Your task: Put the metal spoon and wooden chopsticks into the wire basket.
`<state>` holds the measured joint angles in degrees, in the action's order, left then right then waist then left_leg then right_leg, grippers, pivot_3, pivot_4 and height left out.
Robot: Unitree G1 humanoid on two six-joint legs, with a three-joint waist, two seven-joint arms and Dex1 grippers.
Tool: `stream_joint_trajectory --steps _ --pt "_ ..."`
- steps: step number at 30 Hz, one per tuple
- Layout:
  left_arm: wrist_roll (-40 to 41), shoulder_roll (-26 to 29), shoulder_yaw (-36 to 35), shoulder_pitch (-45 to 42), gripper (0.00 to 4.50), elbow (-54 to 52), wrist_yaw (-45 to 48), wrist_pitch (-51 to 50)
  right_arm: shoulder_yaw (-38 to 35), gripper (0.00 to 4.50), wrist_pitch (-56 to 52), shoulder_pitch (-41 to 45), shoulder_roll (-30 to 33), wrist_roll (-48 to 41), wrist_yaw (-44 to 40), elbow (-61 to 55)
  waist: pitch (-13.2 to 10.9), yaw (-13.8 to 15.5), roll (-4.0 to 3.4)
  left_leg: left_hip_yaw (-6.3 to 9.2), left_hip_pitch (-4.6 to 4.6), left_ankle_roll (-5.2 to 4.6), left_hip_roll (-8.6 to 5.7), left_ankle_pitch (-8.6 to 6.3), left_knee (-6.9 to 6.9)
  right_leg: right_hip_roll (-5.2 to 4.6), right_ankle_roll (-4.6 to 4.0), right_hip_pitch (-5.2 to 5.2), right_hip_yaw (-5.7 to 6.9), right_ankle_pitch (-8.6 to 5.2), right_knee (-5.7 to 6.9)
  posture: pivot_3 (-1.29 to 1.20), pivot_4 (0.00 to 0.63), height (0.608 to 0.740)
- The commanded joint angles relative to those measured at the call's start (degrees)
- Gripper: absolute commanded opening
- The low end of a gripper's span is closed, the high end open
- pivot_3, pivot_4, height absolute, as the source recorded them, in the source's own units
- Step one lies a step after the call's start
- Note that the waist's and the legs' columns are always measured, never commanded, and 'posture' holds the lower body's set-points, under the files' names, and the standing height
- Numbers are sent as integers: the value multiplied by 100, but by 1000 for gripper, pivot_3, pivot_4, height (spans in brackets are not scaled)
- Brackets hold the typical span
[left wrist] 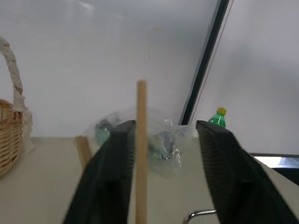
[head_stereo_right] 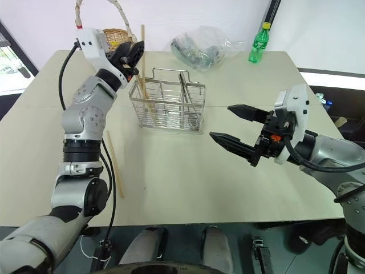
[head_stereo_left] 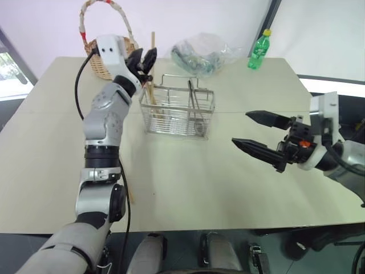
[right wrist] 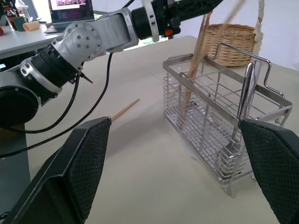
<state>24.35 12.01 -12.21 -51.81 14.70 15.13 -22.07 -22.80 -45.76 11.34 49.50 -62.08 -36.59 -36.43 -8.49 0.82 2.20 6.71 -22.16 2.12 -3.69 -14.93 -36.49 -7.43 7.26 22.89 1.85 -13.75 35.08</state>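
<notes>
Though wire-gridded, rectangular wire basket (head_stereo_left: pixel 178 112)

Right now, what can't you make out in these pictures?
- Metal spoon: bowl low in the wire basket, masked by wires in the right wrist view.
- Chopstick on the table: far end behind the left arm in the left eye view.
- Chopstick between the left tool's fingers: lower end cut off by the left wrist view's edge.

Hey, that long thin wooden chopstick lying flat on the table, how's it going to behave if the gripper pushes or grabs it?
The long thin light-brown wooden chopstick looks straight, so probably stiff and light. Lying flat on the beige table, it may skid or roll sideways when nudged, and its thinness leaves little to grab.
</notes>
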Motion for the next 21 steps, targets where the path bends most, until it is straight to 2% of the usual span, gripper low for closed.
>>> stream_joint_trajectory --steps 1,2,6,12,16,21 --pt "150 14 -121 -40 4367 -527 -173 -203 -54 4500 116 178 21 -82 31 -7 0 0 0 0 0 0 0 0 -1 0 0 -1 0 0 0 0 150 674" --pt "171 33 -144 -23 4480 -601 -200 -278 -39 4500 115 207 20 -78 33 21 0 1 0 0 0 0 0 0 -1 0 0 -1 0 0 0 0 150 674" --pt "265 243 -276 -48 4480 -877 -302 -619 11 4500 112 273 12 -65 17 72 0 -1 0 -1 0 -1 0 0 -2 1 0 -2 0 0 0 0 150 674" --pt "522 1076 -686 -373 4480 -1160 -452 -1498 109 4500 123 368 29 -22 -29 149 -2 -12 -4 0 3 -1 7 -1 -2 11 0 -1 0 0 1 0 150 674" --pt "622 1833 -890 -670 4480 -890 -831 -3163 140 4500 132 372 69 -8 -165 192 -3 -13 -5 1 4 -1 10 -1 -1 18 -1 -2 0 -1 2 0 150 674" --pt "408 1994 -1256 -818 4480 -736 -1730 -5856 270 4500 198 367 103 172 -467 258 -3 -6 -5 1 21 -2 8 -2 0 20 4 -20 0 -4 2 0 150 674"
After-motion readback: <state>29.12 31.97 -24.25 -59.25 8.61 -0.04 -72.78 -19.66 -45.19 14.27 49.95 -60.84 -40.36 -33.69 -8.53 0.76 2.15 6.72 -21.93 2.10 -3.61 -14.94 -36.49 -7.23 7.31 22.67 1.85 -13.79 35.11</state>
